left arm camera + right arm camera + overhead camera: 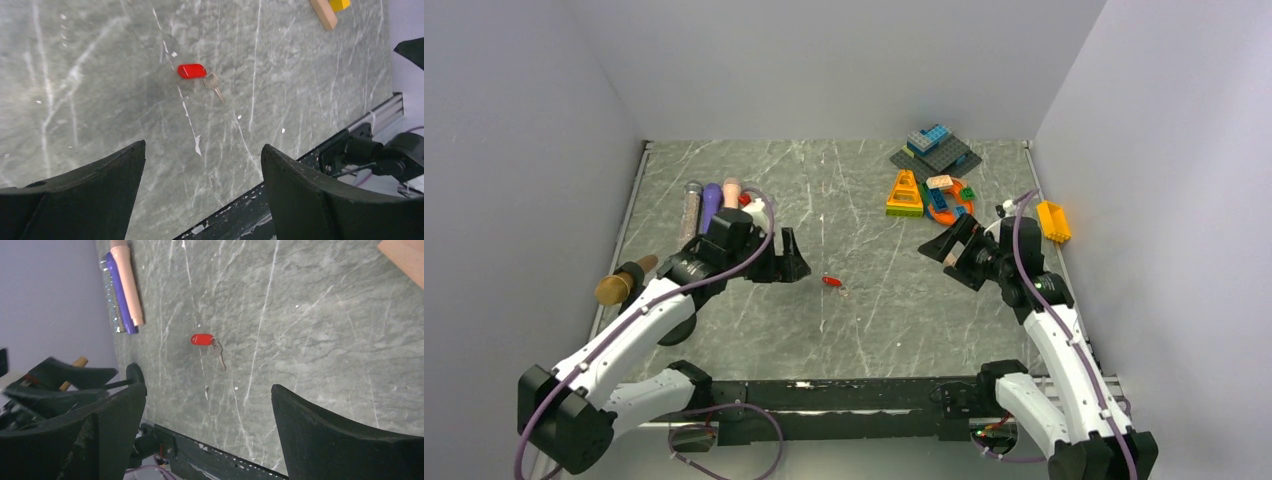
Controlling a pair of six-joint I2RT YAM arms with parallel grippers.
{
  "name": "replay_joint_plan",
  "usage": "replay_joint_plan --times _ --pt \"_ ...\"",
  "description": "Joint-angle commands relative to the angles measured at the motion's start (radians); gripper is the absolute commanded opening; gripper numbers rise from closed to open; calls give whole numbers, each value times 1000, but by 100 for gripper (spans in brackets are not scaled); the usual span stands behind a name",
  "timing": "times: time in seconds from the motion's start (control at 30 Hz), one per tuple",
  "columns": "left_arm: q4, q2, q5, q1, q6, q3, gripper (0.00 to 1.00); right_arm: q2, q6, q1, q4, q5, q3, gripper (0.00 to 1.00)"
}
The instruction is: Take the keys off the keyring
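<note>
The red plastic keyring tag (191,71) lies on the grey marbled bench (100,75), thin silver key (215,86) attached. Your left end effector (202,150) and right end effector (207,387) hang released.

We see a grey veined table (874,190), three tubes lying side by side at its left, glittery (690,207), purple (711,203), pink (731,190), a gold-brown cylinder (619,283) nearer the edge, far right a grey baseplate (936,152) carrying blue bricks, an orange wedge (905,193), a yellow scoop (1053,220)

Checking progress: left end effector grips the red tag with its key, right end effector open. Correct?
No: the left wrist view shows the red tag and key lying on the table, beyond the open left end effector. The right end effector is open.
</note>
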Motion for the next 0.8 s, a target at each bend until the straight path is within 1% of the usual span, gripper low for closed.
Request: replay_joint_plan --times 0.0,0.27,0.53,0.77 --pt "106 54 115 -15 -45 -28 88 -71 28 -3 4 -64 -36 100" --pt "273 210 216 -21 -132 -98 82 -155 54 -3 -50 -65 -60 100" --pt "374 354 234 -21 -192 -113 79 -244 99 -2 -75 -61 -94 100" --pt "454 419 234 -21 -231 -124 76 -249 102 -3 -113 -56 -91 100"
